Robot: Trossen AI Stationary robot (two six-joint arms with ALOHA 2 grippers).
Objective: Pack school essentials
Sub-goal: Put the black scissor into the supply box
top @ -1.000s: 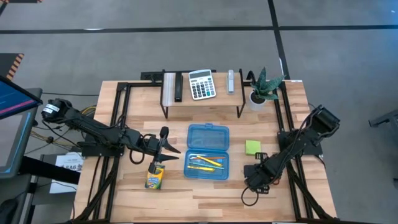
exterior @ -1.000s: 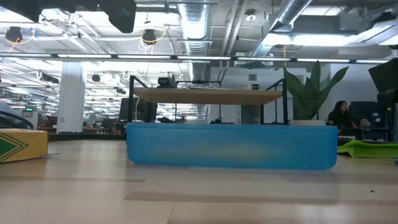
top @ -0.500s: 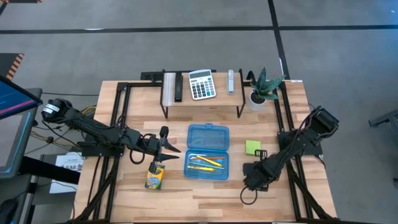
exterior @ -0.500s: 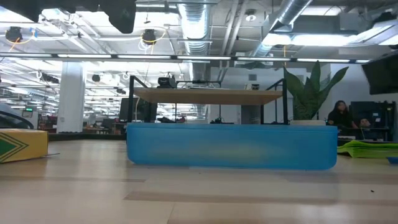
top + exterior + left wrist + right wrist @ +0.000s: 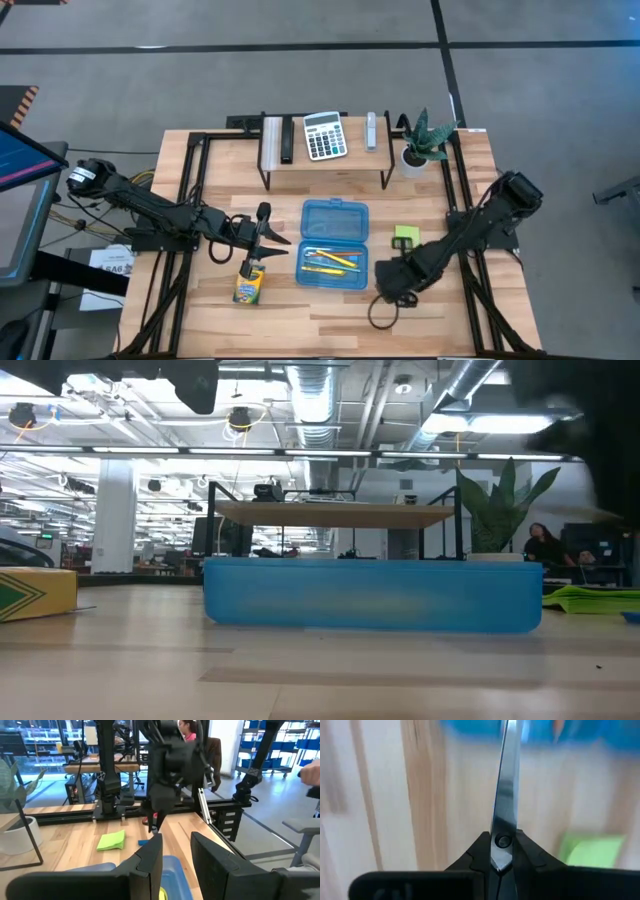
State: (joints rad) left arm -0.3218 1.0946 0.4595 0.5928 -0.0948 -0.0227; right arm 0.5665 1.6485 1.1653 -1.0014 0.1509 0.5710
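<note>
Wooden worktop with a blue pencil case lying open at its centre, pencils already inside. The right tool is clamped on the scissors, blades projecting forward with their long axis aimed at the case; it hovers just beside the case's right edge, the sticky-note pad close behind it. The left tool, jaws narrowly parted and holding nothing, waits off the case's left edge, above the crayon box. The right arm is therefore nearer for delivery.
</note>
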